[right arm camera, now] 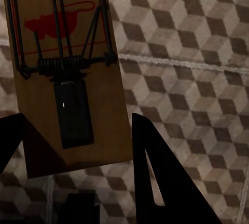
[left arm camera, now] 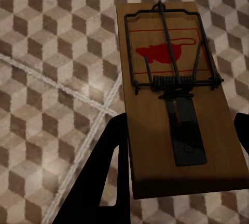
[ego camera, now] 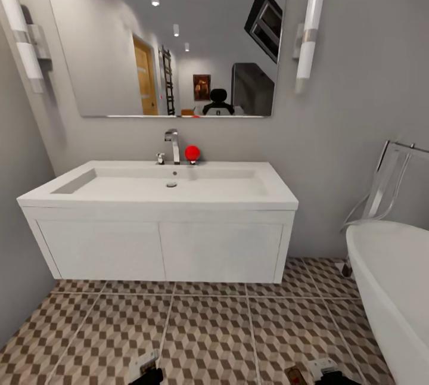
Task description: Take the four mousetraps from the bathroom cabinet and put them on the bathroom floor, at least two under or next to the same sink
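My left gripper (left arm camera: 179, 154) is shut on a tan wooden mousetrap (left arm camera: 155, 141) with dark wire and a red mouse mark, held flat between its black fingers (left arm camera: 111, 172) above the cube-pattern bathroom floor (left arm camera: 46, 78). A second mousetrap (right arm camera: 111, 104) is clamped in my right gripper (right arm camera: 78, 151), also over the tiles. In the head view both grippers, left (ego camera: 146, 372) and right (ego camera: 322, 370), peek in at the bottom edge, in front of the white sink (ego camera: 59, 194); a corner of the right one's mousetrap (ego camera: 294, 375) shows. The cabinet is in view.
The sink sits on a white wall-hung vanity (ego camera: 161, 251) with open floor (ego camera: 208, 325) under and before it. A white bathtub (ego camera: 387, 266) stands at the right. A mirror (ego camera: 167, 39), tap (ego camera: 173, 146) and red ball (ego camera: 192, 152) are above the basin.
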